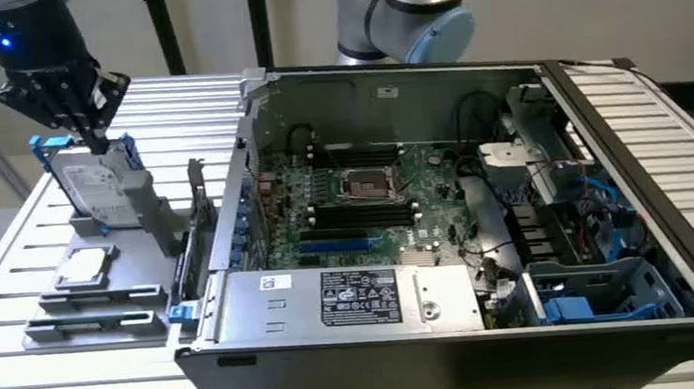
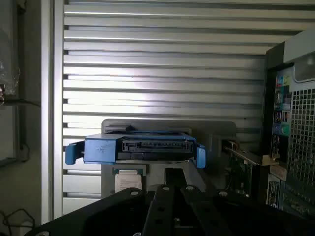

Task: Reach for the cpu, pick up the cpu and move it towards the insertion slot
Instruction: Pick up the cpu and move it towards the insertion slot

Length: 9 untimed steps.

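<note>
Poised over the parts fixture (image 1: 140,269), not yet at the cpu (image 1: 86,266).

Finds the gripper (image 1: 96,141) hanging just above the hard drive (image 1: 101,183), which stands on edge in blue rails at the fixture's far end. Clenched shut, and evidently carrying nothing. Finds the cpu lying flat, silver face up, in its own shallow seat nearer the camera, clear of the gripper and probably laid that way to be taken from straight above. Puts the insertion slot (image 1: 369,185) well off to the exterior view's right, on the green motherboard (image 1: 433,163) inside the opened computer case (image 1: 462,359). Shiny frame, dark centre, seemingly left bare to receive the chip.
</note>
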Each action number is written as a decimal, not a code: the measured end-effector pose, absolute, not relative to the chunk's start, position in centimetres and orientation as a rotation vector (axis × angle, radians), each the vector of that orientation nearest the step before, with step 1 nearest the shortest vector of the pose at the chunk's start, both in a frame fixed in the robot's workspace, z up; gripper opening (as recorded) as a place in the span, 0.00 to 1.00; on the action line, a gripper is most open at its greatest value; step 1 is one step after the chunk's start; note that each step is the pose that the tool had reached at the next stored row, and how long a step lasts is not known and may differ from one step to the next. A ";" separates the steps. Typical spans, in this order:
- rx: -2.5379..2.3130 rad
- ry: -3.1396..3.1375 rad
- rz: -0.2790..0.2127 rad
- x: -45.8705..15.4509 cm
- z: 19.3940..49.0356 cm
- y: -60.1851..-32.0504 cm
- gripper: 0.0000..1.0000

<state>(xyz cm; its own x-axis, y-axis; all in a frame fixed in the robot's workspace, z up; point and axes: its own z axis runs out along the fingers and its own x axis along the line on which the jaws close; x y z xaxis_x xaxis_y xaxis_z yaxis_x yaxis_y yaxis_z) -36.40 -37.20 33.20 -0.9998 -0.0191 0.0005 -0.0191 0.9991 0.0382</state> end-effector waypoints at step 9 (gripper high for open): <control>0.030 -3.140 -0.060 -36.4 33.2 -37.2 0.11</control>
<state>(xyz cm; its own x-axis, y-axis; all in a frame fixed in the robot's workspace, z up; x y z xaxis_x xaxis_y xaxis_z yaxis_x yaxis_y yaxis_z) -36.40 -37.21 33.21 -0.9998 -0.0191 0.0005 -0.0191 0.9991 0.0382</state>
